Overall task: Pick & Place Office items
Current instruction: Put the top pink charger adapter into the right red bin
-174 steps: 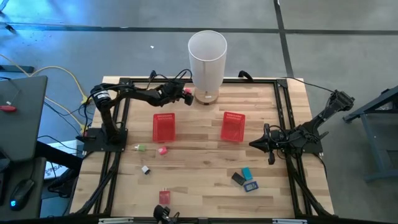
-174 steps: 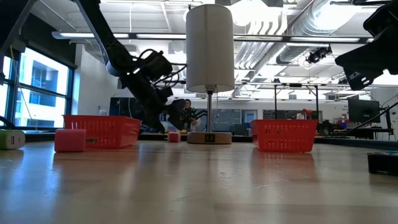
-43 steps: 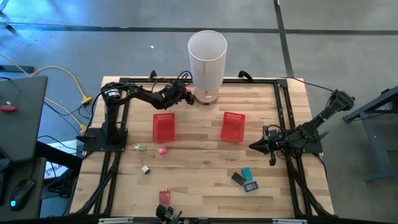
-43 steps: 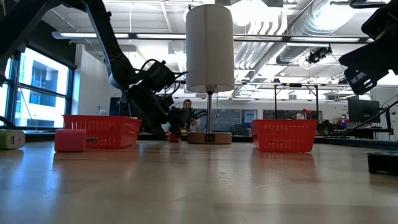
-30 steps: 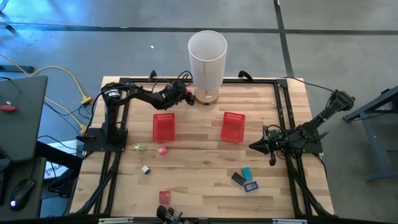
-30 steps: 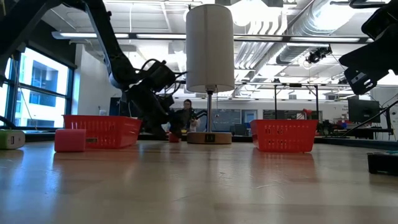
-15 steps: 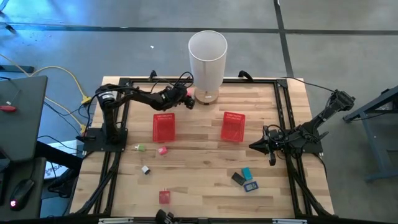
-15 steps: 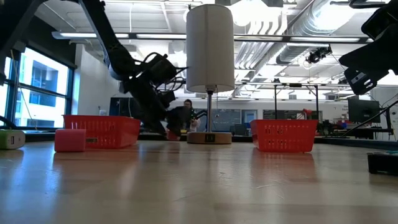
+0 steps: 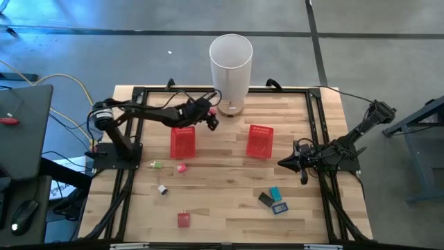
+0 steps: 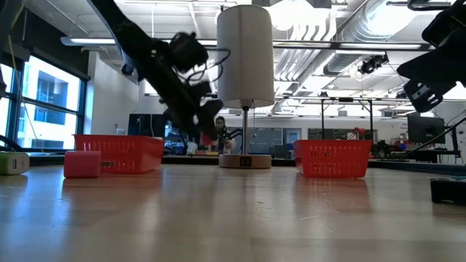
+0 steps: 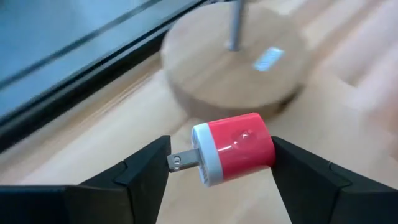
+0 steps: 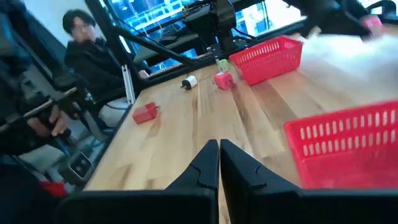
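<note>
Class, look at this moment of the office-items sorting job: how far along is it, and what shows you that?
Done: nothing visibly sits in either red basket, though their insides are hard to read. In hand: the left gripper holds a red plug adapter between its fingers, lifted beside the lamp base. Left: the green, pink, white, red, teal, black and blue items lie on the table. The right gripper waits, shut.

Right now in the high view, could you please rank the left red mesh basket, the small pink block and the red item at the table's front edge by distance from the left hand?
From the left hand:
1. Left red mesh basket, just beside it.
2. Small pink block, past that basket.
3. Red item, at the front edge.
</note>
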Tool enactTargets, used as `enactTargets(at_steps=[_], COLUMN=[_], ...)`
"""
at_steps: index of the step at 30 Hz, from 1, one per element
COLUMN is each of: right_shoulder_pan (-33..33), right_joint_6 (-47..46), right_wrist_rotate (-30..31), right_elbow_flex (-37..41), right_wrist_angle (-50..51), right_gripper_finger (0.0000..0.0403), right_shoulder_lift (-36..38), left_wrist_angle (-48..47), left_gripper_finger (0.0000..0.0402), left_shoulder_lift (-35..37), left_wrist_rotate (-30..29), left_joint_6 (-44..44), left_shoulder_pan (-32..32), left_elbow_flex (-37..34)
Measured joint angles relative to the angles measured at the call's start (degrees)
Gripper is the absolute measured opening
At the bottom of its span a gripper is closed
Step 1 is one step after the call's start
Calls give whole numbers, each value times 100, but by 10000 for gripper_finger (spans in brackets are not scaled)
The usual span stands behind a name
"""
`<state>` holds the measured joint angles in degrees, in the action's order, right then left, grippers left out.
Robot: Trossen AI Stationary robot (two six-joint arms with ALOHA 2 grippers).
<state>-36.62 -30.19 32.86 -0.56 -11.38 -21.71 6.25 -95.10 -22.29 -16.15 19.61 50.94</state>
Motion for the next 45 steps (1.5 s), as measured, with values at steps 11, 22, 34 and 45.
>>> enactTargets(at_steps=[11,22,34,45], right_shoulder_pan=[0,0,44,952], right_joint_6=[-796,-731,-2017,-2541], right_wrist_rotate=[-282,-15,307,63], right_elbow_flex=[0,0,0,-873], right_wrist_angle=[-322,-1487,-2777,-3462], right_gripper_finger=[2,117,250,253], right_shoulder_lift=[-294,-703,-1900,-3912], left_wrist_angle=[-137,-163,505,1072], left_gripper_finger=[252,252,252,252], left_shoulder_lift=[1010,1728,1746,1620], left_wrist_rotate=[-51,-34,156,165], left_joint_6=[1304,1795,3604,4047], left_shoulder_pan=[-1426,-2428,-3151,-3365], left_elbow_flex=[0,0,0,2])
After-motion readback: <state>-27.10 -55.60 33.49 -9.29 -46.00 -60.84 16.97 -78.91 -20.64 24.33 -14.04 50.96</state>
